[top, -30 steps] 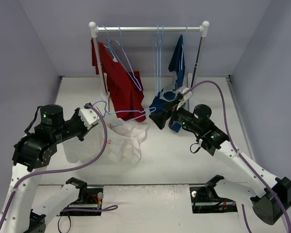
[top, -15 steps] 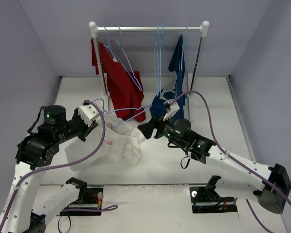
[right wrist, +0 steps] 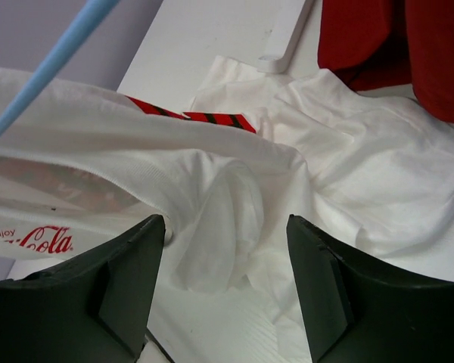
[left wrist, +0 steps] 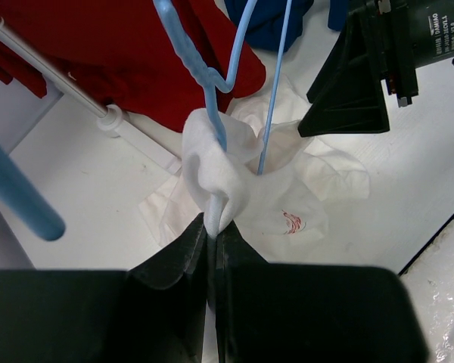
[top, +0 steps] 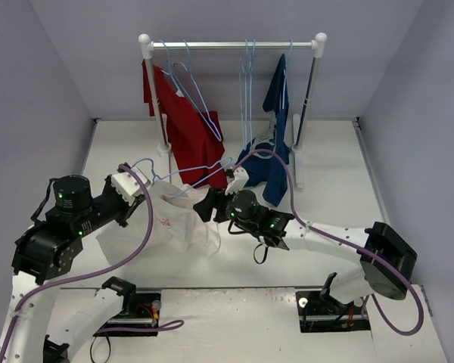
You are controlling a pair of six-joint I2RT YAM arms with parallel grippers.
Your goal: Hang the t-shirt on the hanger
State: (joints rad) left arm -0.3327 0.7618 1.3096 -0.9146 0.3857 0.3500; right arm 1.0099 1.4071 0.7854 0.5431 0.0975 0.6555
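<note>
The white t-shirt [top: 183, 223] lies bunched on the table [top: 325, 174], left of centre, with its left part lifted. The red logo [left wrist: 291, 221] faces up. The pale-blue hanger [left wrist: 185, 41] runs down into the raised fold. The left gripper [left wrist: 213, 224] is pressed together, pinching that fold. The right gripper [right wrist: 225, 227] is at the shirt's right edge, fingers spread either side of a ridge of cloth without clamping it. Farther back, a red shirt [top: 185, 128] and a navy-blue shirt [top: 276, 91] hang from the rack rail [top: 234, 44].
</note>
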